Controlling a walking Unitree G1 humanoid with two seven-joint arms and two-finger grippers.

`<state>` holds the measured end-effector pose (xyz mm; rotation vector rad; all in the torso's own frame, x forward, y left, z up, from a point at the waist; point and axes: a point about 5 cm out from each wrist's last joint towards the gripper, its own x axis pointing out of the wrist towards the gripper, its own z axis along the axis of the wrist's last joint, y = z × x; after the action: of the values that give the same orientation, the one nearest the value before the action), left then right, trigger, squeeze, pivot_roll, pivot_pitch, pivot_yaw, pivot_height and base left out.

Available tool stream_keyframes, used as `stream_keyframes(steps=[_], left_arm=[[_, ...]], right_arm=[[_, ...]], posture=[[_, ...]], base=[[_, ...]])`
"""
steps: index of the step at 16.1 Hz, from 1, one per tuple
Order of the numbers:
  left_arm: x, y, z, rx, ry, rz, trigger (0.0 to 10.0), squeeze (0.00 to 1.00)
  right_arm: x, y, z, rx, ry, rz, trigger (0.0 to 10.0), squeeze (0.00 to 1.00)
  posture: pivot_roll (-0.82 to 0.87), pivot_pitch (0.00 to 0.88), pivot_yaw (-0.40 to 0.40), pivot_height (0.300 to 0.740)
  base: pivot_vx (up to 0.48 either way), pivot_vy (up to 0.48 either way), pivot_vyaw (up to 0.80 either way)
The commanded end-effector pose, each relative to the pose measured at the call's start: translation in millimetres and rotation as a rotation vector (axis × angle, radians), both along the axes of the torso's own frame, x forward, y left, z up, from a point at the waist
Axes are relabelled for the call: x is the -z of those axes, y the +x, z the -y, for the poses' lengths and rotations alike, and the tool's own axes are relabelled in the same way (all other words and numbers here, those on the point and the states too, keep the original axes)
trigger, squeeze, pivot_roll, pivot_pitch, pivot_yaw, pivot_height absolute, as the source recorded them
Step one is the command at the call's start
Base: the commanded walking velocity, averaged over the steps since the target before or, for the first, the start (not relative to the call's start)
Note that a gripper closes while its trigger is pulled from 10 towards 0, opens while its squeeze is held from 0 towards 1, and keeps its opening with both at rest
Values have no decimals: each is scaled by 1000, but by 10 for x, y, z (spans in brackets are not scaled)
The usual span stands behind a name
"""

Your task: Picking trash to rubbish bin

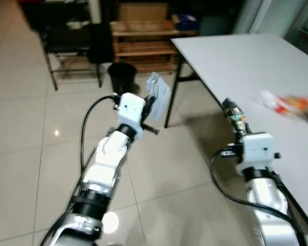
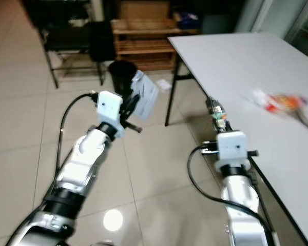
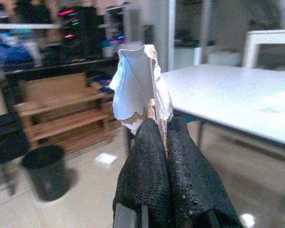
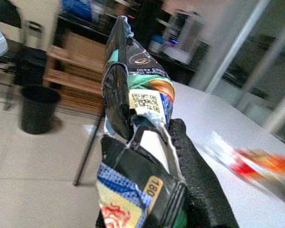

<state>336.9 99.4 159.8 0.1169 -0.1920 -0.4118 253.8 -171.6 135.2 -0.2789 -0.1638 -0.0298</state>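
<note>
Left gripper (image 3: 156,142) pinches a white wrapper (image 3: 140,88) aloft; right gripper (image 4: 173,156) clamps a snack packet (image 4: 133,118) beside the table (image 1: 236,61). Black bin (image 1: 121,74) well ahead: close in first, release directly over its mouth.

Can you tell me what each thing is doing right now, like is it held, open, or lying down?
Left end effector: shut on white wrapper.
White wrapper: held up, crumpled.
Right end effector: shut on snack packet.
Snack packet: held, torn and crumpled.
Rubbish bin: upright on floor, open top.
Red wrapper: lying on table, blurred.
</note>
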Motion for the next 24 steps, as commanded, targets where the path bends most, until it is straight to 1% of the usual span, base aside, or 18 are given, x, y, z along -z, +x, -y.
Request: stream_keyframes(steps=[1,5,7,12,24], left_arm=[[20,8,15,2,-11,-19,10000,0],[27,18,27,0,-13,-25,10000,0],[29,20,26,-1,-14,-27,10000,0],[39,30,44,0,-15,-33,10000,0],[65,45,41,2,-15,-51,10000,0]], right_arm=[[-31,-23,57,19,0,13,10000,0],[-40,-15,45,7,-32,17,10000,0],[-43,-9,34,2,-36,20,10000,0],[-47,-6,30,-1,-39,23,10000,0],[-55,-4,31,5,-25,28,10000,0]], posture=[[159,100,-57,740],[159,99,-55,740],[159,99,-55,740],[157,93,-53,740],[156,95,-49,740]], base=[[458,0,0],[457,0,0],[458,0,475],[456,0,800],[453,0,0]])
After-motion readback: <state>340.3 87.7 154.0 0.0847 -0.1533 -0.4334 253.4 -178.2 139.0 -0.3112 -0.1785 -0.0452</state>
